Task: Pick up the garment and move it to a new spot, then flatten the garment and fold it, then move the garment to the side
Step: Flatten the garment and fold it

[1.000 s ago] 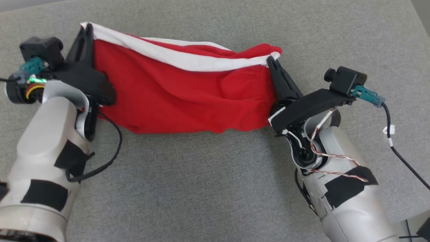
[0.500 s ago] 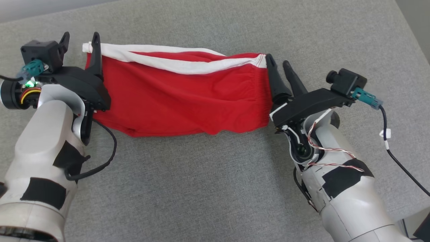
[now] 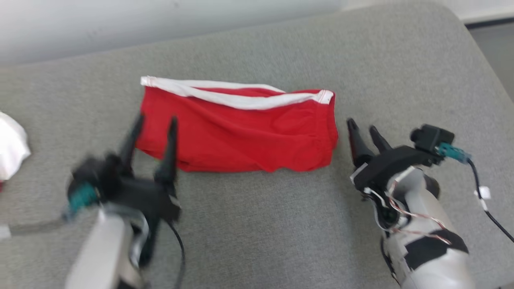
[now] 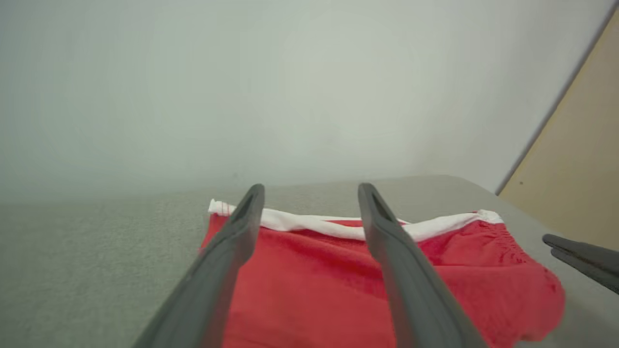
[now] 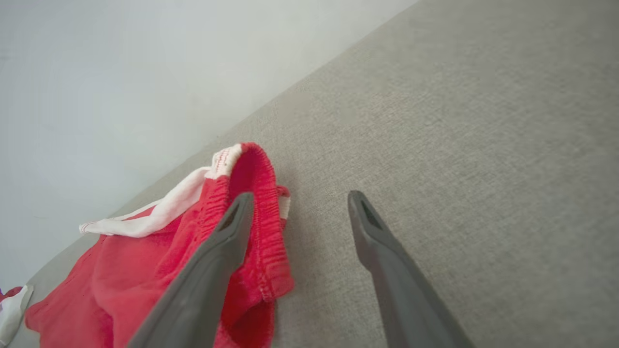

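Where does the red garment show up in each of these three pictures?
Head view: garment at centre.
Left wrist view: lower middle.
Right wrist view: lower left.
Shared landmark: its white band.

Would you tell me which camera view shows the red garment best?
The head view: the red garment shows from end to end on the grey surface. The left wrist view crops its near edge behind the jaws; the right wrist view shows mostly one bunched end.
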You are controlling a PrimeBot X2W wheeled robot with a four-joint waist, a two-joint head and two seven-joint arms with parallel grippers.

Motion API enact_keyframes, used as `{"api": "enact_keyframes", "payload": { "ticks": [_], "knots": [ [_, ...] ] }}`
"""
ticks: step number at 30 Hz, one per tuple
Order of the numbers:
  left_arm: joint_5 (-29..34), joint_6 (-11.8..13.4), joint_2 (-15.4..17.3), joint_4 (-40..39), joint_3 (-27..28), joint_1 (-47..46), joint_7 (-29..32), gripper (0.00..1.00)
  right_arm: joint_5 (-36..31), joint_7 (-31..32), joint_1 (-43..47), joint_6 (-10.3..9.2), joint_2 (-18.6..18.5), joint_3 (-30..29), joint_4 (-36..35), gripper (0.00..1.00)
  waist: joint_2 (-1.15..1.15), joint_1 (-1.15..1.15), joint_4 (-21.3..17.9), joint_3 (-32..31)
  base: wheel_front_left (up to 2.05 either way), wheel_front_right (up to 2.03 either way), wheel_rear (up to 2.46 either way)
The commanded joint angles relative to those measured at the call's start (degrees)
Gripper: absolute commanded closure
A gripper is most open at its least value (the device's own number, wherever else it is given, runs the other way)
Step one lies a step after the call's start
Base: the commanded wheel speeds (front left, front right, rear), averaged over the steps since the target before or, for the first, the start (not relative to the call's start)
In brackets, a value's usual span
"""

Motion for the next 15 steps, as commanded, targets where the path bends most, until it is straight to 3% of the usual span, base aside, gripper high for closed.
{"api": "enact_keyframes", "payload": {
  "ticks": [1,8,15],
  "knots": [
    [1.12,-0.81,-0.82,-4.81,0.02,6.19,-0.23,0.00,-1.83,1.62,2.60,0.02,0.01,-2.14,-1.29,0.00,0.00,0.01,3.34,-5.00,0.00,0.00,0.00],
    [1.70,-2.24,-2.49,-20.12,0.22,26.32,-0.23,0.00,-4.50,10.68,6.68,0.02,0.00,-7.77,-3.22,0.00,0.00,0.01,5.32,-10.79,0.00,0.00,0.00],
    [2.01,-2.58,-3.19,-26.05,-0.69,38.02,-0.23,0.00,-8.68,16.67,5.64,0.02,-0.03,-10.09,-1.93,0.00,0.00,0.01,7.24,-13.41,0.00,0.00,0.00]
  ]
}}
